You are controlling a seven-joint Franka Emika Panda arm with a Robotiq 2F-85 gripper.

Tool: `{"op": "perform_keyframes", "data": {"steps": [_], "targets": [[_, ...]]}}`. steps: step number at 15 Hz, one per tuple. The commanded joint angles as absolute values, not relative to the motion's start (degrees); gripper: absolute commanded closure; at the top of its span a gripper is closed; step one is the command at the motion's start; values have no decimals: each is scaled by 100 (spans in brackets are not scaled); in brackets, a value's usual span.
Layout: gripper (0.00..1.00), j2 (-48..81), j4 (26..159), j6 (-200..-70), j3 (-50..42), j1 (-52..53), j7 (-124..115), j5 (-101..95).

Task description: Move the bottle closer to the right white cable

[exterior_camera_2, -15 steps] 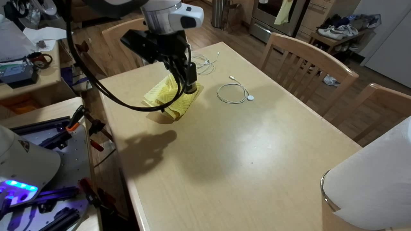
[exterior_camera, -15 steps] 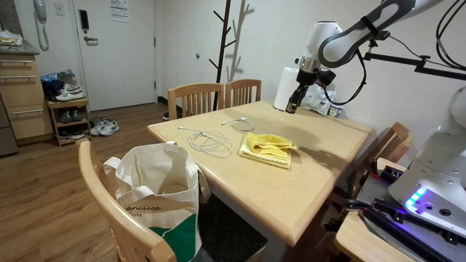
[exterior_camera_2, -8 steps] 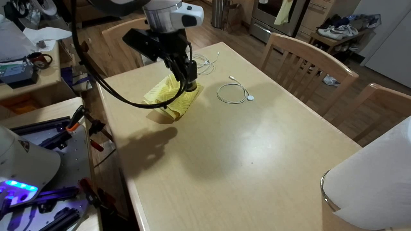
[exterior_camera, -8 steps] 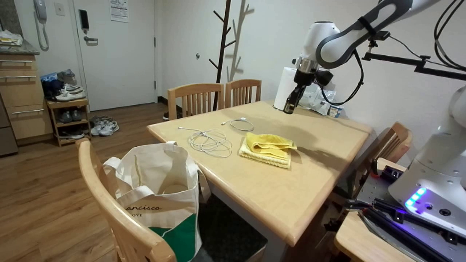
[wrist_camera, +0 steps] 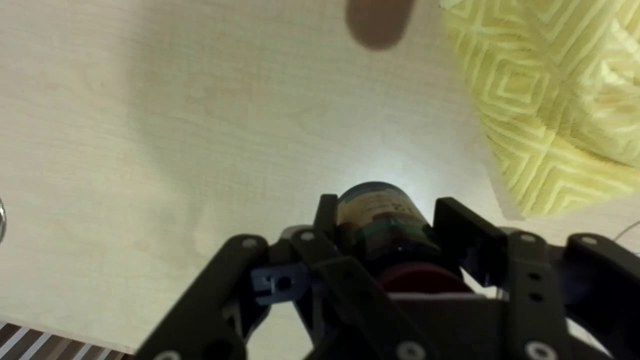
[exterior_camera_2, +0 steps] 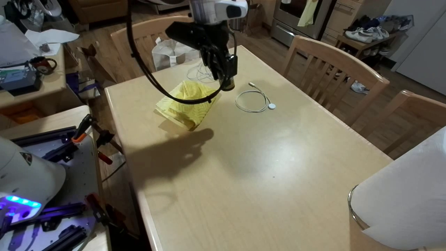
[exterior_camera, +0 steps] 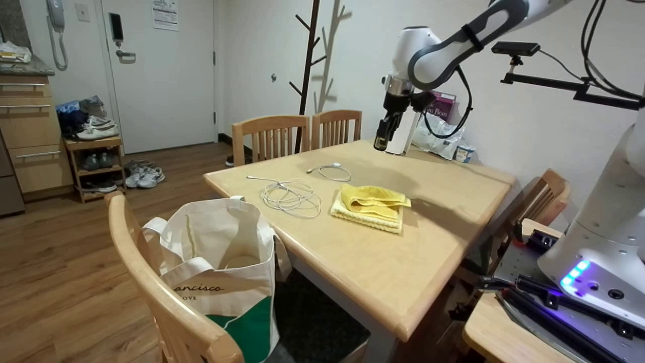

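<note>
My gripper [wrist_camera: 386, 216]: I hold the bottle [wrist_camera: 384, 231] clamped.
Bottle: dark, hanging above the table [exterior_camera_2: 278, 202].
Smaller white cable [exterior_camera_2: 252, 111]: looped, lying near the yellow cloth [exterior_camera_2: 187, 112].

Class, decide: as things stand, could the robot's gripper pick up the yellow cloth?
Probably not yet: the gripper holds the bottle, so it would likely need to release that first. Nothing lies on top of the yellow cloth.
</note>
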State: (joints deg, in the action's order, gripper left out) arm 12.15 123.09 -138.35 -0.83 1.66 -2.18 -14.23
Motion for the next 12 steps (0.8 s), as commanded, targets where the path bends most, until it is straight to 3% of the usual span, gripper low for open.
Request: {"op": "perform_keyframes", "data": {"steps": [1,6,12], "targets": [[72,2504,10824,-12918,-208,395,-789,-1725],[72,3930,9300,-12109,-195,308,-457,-1248],[72,4562,8927,-12475,-14,-193,64,-501]]}}
